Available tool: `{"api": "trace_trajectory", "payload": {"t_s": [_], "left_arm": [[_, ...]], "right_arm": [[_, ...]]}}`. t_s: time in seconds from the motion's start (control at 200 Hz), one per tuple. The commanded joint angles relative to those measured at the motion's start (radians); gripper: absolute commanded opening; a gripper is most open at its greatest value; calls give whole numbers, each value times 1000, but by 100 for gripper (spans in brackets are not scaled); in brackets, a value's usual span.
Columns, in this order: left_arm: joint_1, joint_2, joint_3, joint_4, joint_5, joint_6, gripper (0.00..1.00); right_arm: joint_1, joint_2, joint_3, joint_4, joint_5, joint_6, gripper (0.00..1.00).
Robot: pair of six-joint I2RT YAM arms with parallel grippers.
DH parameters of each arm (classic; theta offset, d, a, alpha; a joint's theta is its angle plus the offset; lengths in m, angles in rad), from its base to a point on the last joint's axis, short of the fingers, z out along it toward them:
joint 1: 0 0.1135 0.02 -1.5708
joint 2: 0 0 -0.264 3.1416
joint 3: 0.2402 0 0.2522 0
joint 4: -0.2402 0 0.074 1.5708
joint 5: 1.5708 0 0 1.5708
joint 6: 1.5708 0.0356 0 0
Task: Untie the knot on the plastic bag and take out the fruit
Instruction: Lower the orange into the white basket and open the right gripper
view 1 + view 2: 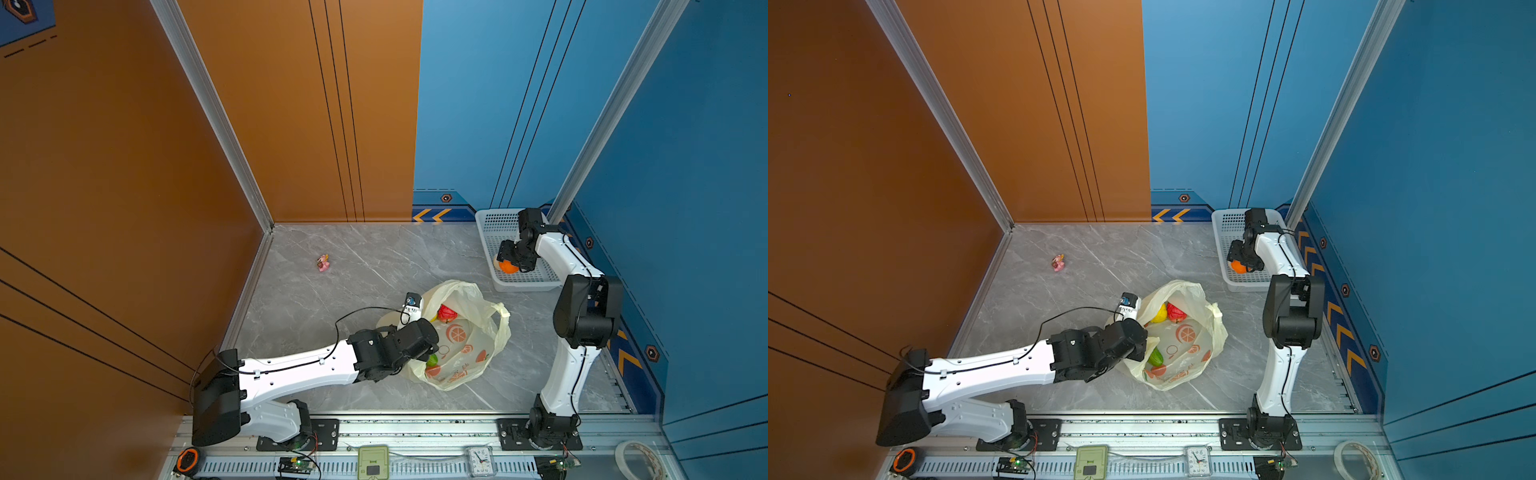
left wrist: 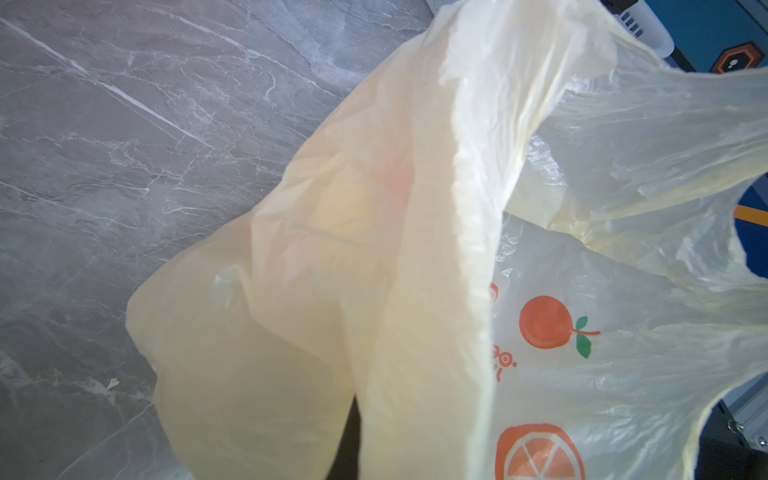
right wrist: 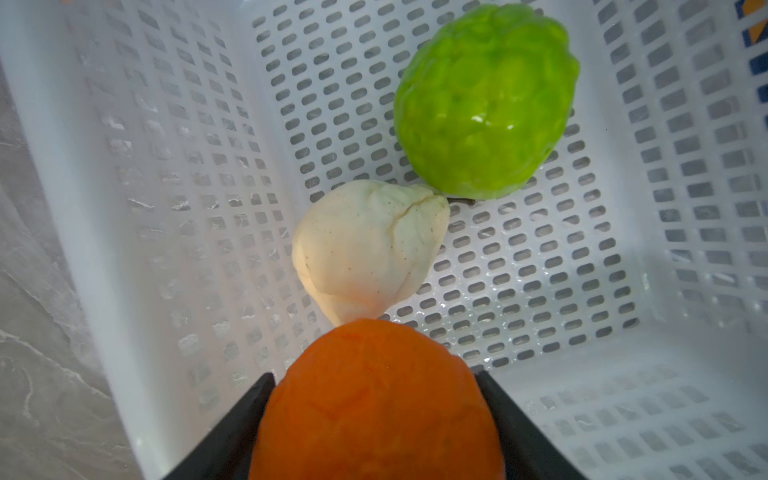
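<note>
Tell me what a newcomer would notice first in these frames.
The thin pale-yellow plastic bag with orange fruit prints lies open mid-table, red fruit, yellow fruit and smooth green fruit showing inside, its rim pinched by the left gripper. At the back right, the right gripper holds a round orange fruit over a white perforated basket already holding a bumpy green fruit and a cream-white fruit.

You've got thin crinkly translucent film on the plastic bag (image 2: 415, 249); glossy bumpy green fruit (image 3: 486, 99), matt cream fruit (image 3: 365, 249), matt dimpled orange fruit (image 3: 374, 399); smooth perforated plastic basket (image 3: 540, 270); polished marble-look desk (image 2: 124, 124).
</note>
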Motion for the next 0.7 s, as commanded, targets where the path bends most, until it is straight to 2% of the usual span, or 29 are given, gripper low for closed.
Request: {"api": "trace_trajectory", "payload": {"t_s": [0.0,0.115,0.3,0.476,0.691], "left_arm": [[13,0,28,-2,-3,3,0],[12,2,27,-1,-1,4,0],[15,0,28,-2,-4,9,0],[18,0,27,-1,-10,11,0],[20,-4,28,0,-13,21,0]], "right_arm": [[-8,-14,-16,16,40,-19,82],[-8,-31,-18,13,42,-21,86],[-8,-93,-24,-12,-4,-5,87],[18,-225,-43,-66,-94,14,87],[112,-405,-31,-187,-175,24,88]]}}
